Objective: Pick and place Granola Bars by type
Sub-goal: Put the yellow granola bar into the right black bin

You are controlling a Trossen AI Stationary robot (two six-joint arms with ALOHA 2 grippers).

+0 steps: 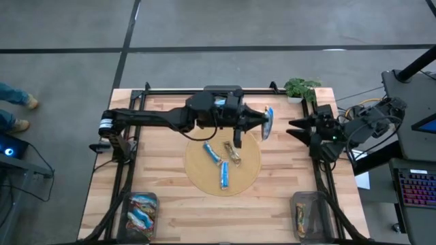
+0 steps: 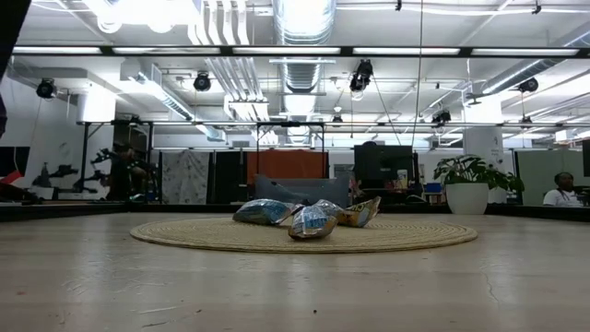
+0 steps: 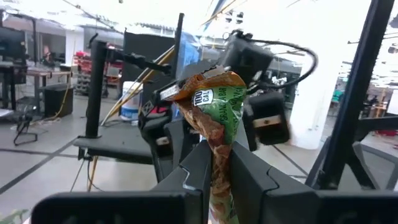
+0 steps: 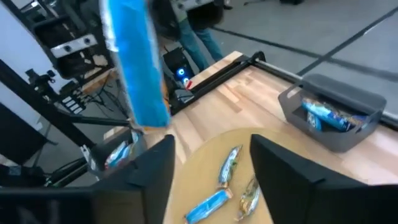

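The step in hand looks like a mid-air handover of one bar [image 1: 268, 122] between the arms, above the far side of the table [image 1: 170, 197], past the mat [image 1: 248, 178]

The left gripper [image 1: 261, 122] reaches across from its side and pinches the bar near its lower end with narrow jaws, so the wrapper stands up out of the fingers. In the left wrist view the face shown is brown and green, while the right wrist view shows a bright blue side

The right gripper [image 1: 293, 127] faces it from just beside, fingers wide and with nothing between them. They are not around the bar

Three more bars [image 1: 223, 175] lie close together on the mat, two blue and one brownish. The left bin [image 1: 127, 203] at the near corner holds several bars, blue among them, and the right bin [image 1: 297, 201] seems to hold one brownish bar

Which way the bar is passing I cannot tell. If it goes right, those open fingers need to line up on the free upper end and close before the left lets go. Otherwise the left carries it to the bin that matches its kind
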